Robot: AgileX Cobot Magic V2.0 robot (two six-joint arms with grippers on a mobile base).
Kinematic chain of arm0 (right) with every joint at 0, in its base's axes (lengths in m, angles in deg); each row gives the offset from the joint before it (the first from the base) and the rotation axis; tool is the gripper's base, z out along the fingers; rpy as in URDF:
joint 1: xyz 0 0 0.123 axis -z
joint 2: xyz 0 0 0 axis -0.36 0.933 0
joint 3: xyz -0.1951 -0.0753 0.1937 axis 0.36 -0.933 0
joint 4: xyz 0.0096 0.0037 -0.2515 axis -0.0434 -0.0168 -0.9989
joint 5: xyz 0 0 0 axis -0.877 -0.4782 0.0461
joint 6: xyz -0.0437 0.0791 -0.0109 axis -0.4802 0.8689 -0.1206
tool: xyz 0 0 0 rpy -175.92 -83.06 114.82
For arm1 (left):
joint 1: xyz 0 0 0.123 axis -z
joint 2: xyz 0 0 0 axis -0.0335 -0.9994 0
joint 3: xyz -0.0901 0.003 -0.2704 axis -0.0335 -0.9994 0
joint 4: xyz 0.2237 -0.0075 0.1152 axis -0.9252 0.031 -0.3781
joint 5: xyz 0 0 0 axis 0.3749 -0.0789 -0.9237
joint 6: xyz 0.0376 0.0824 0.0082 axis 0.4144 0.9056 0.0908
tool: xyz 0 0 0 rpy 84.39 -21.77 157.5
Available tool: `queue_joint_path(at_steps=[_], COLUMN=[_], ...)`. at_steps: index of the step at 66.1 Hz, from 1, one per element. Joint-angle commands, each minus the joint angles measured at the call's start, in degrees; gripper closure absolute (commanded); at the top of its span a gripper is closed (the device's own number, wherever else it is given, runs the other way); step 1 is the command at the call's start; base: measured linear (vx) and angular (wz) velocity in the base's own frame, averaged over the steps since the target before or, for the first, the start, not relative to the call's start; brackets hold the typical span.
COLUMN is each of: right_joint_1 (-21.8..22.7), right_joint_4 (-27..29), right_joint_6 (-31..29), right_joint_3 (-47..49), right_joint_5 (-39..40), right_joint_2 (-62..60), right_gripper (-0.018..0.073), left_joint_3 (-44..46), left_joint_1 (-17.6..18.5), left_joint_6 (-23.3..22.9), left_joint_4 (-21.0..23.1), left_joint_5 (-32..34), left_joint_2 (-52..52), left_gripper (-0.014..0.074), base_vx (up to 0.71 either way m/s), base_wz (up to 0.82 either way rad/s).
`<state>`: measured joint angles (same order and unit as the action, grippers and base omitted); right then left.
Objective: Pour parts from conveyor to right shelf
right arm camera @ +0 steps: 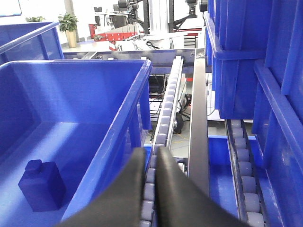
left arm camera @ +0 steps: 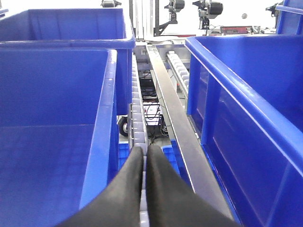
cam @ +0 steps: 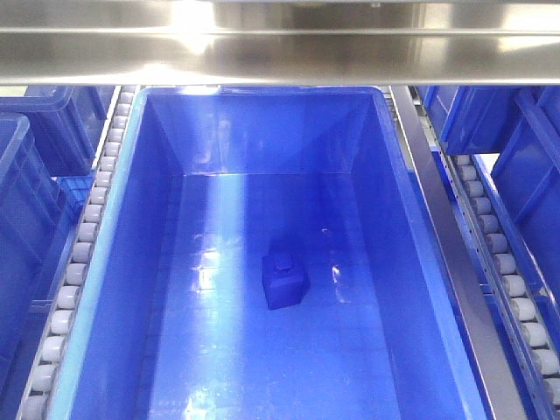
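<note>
One of the parts, a small blue block with a square knob on top, lies on the floor of a large blue bin on the right shelf. The right wrist view shows this block low in the bin, left of my right gripper. That gripper is shut and empty, hovering over a roller track beside the bin's right wall. My left gripper is shut and empty over another roller track between two bins. The conveyor is out of view.
A steel crossbeam runs over the bin's far end. More blue bins stand left and right. Steel rails run beside the rollers. Stacked bins rise close on the right; machines and cables lie beyond the rack.
</note>
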<state>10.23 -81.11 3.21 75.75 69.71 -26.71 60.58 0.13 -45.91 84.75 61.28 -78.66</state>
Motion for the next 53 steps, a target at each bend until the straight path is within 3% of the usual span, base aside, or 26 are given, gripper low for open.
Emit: queue_joint_path(at_steps=[1,36,53], right_joint_1=[0.25,0.76,12.59], right_joint_4=[-0.07,-1.39,-3.03], right_joint_6=[-0.66,-1.58,-3.29], right_joint_3=[1.59,1.21,-4.03], right_joint_5=[4.17,3.89,3.91], right_joint_2=[0.56,-0.64,-9.06], right_gripper=[0.0568,0.0568,0.0568], left_joint_3=[1.1,1.1,1.1], left_joint_1=[-0.11,-0.11,-0.11], left_joint_6=[-0.44,-0.44,-0.44], left_joint_4=[0.35,0.35,0.35], left_joint_5=[4.51,4.51,4.51], left_joint_2=[0.73,0.73,0.73], left_gripper=[0.0603,0.0603,0.0603], base_vx=[0.0,0.0,0.0], base_wz=[0.0,0.0,0.0])
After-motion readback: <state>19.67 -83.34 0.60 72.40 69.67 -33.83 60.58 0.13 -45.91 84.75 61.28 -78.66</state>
